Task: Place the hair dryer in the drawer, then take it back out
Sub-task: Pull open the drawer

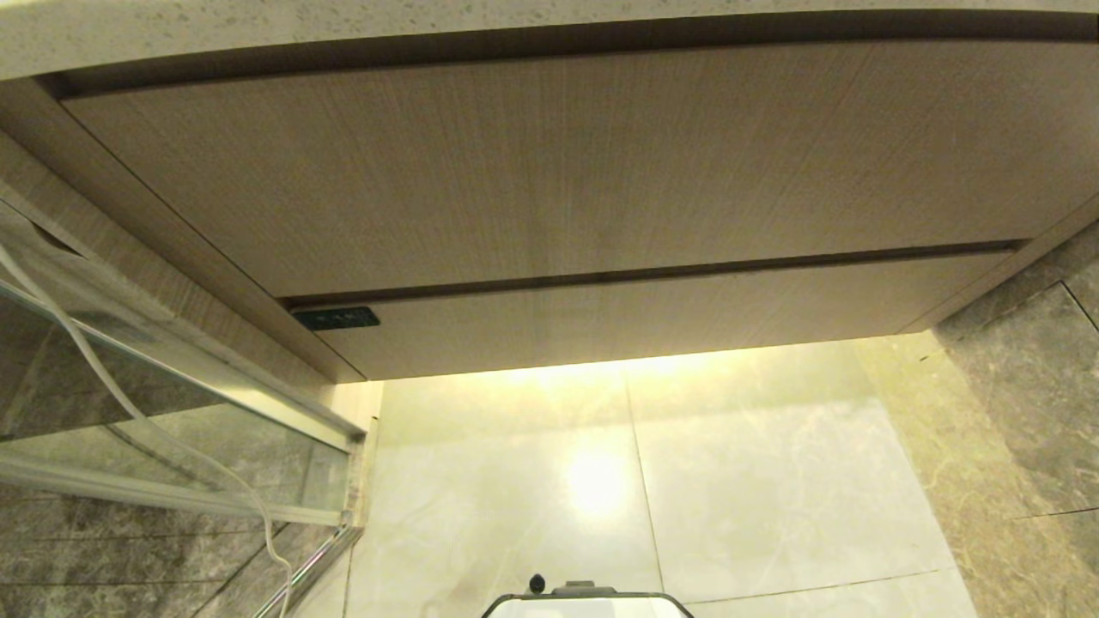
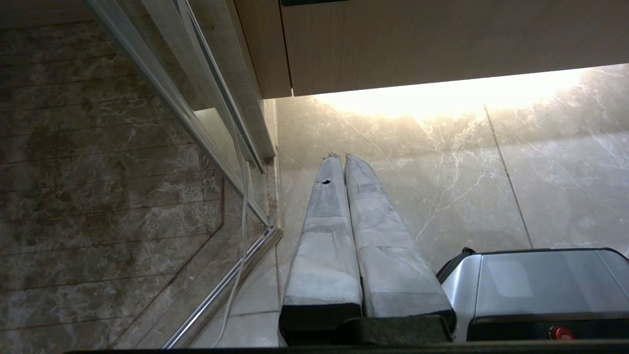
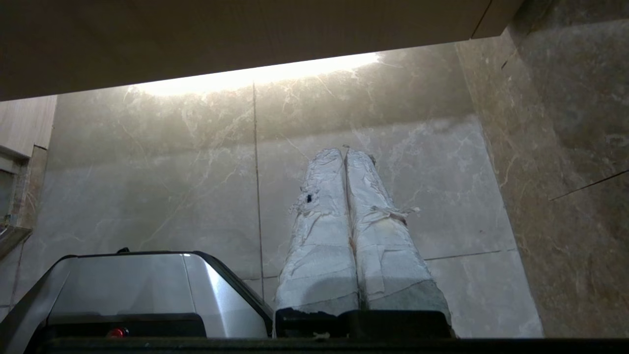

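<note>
Marble floor [image 1: 773,481] below closed drawer [image 1: 670,313] — left gripper [image 2: 340,156], right gripper [image 3: 345,150] pressed together.

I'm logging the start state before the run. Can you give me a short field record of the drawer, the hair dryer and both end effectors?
drawer: shut, narrow front below the taller panel, black tag at its left end
hair dryer: not in view; a white cord hangs at the left by the glass
left end effector: shut, empty, over the floor tiles
right end effector: shut, empty, over the floor
robot base: between the arms
</note>
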### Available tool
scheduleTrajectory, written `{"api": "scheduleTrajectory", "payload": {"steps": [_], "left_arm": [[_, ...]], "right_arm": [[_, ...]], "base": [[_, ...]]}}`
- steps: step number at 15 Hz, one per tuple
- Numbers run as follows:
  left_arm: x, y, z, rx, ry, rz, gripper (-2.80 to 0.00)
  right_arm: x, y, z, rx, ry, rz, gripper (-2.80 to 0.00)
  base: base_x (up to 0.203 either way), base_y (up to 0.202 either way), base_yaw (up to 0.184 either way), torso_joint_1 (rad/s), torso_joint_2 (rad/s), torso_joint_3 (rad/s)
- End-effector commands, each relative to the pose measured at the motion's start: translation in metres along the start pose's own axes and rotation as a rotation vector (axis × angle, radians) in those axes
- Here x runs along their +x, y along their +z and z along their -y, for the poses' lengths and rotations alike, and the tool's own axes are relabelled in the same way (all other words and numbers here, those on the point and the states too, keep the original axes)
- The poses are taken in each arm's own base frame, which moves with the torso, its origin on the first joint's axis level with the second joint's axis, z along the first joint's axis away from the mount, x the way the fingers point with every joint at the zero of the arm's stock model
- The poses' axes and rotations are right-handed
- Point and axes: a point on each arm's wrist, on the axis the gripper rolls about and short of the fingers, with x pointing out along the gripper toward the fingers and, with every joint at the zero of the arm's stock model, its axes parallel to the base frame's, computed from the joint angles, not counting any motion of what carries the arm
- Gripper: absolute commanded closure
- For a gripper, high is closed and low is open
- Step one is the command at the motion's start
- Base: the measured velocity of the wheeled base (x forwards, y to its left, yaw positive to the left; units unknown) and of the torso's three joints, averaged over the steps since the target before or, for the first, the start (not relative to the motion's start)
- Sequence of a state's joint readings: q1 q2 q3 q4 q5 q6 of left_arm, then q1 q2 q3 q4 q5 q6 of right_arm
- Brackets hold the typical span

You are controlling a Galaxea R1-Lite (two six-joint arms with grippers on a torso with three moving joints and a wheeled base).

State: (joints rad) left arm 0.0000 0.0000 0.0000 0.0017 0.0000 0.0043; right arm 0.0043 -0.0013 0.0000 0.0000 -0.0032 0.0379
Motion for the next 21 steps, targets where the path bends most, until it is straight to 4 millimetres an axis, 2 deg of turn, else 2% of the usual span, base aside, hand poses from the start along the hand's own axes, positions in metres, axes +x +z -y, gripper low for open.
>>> {"api": "scheduleTrajectory", "payload": {"steps": [1, 5, 6, 7, 9, 10, 11, 13, 14, 16, 18, 20, 21], "left_arm": [[0.0, 0.0, 0.0, 0.0, 0.0, -0.001, 0.0], [0.0, 0.0, 0.0, 0.0, 0.0, 0.0, 0.0], [0.0, 0.0, 0.0, 0.0, 0.0, -0.001, 0.0], [0.0, 0.0, 0.0, 0.0, 0.0, 0.002, 0.0], [0.0, 0.0, 0.0, 0.0, 0.0, -0.001, 0.0], [0.0, 0.0, 0.0, 0.0, 0.0, -0.001, 0.0], [0.0, 0.0, 0.0, 0.0, 0.0, 0.0, 0.0], [0.0, 0.0, 0.0, 0.0, 0.0, -0.001, 0.0], [0.0, 0.0, 0.0, 0.0, 0.0, -0.001, 0.0], [0.0, 0.0, 0.0, 0.0, 0.0, 0.0, 0.0], [0.0, 0.0, 0.0, 0.0, 0.0, -0.001, 0.0], [0.0, 0.0, 0.0, 0.0, 0.0, 0.0, 0.0], [0.0, 0.0, 0.0, 0.0, 0.0, -0.001, 0.0]], "right_arm": [[0.0, -0.001, 0.0, -0.008, 0.003, -0.002, 0.0], [-0.001, 0.002, 0.0, -0.016, 0.006, 0.005, 0.0], [-0.004, 0.013, -0.001, -0.016, 0.01, 0.038, 0.0], [-0.01, 0.034, -0.001, -0.016, 0.012, 0.08, 0.0], [-0.024, 0.092, -0.004, -0.017, 0.018, 0.143, 0.0], [-0.024, 0.123, -0.005, -0.019, 0.025, 0.128, 0.0], [-0.015, 0.15, -0.006, -0.022, 0.04, 0.086, 0.0], [0.017, 0.202, -0.01, -0.029, 0.081, -0.019, 0.0], [0.04, 0.221, -0.011, -0.034, 0.109, -0.084, 0.0], [0.087, 0.243, -0.015, -0.054, 0.184, -0.218, 0.0], [0.123, 0.246, -0.021, -0.088, 0.256, -0.354, 0.0], [0.162, 0.227, -0.026, -0.234, 0.336, -0.537, 0.0], [0.174, 0.218, -0.029, -0.341, 0.393, -0.591, 0.0]], "base": [[0.0, 0.0, 0.0, 0.0, 0.0, 0.0], [0.0, 0.0, 0.0, 0.0, 0.0, 0.0], [0.0, 0.0, 0.0, 0.0, 0.0, 0.0], [0.0, 0.0, 0.0, 0.0, 0.0, 0.0], [0.0, 0.0, 0.0, 0.0, 0.0, 0.0], [0.0, 0.0, 0.0, 0.0, 0.0, 0.0], [0.0, 0.0, 0.0, 0.0, 0.0, 0.0], [0.0, 0.0, 0.0, 0.0, 0.0, 0.0], [0.0, 0.0, 0.0, 0.0, 0.0, 0.0], [0.0, 0.0, 0.0, 0.0, 0.0, 0.0], [0.0, 0.0, 0.0, 0.0, 0.0, 0.0], [0.0, 0.0, 0.0, 0.0, 0.0, 0.0], [0.0, 0.0, 0.0, 0.0, 0.0, 0.0]]}}
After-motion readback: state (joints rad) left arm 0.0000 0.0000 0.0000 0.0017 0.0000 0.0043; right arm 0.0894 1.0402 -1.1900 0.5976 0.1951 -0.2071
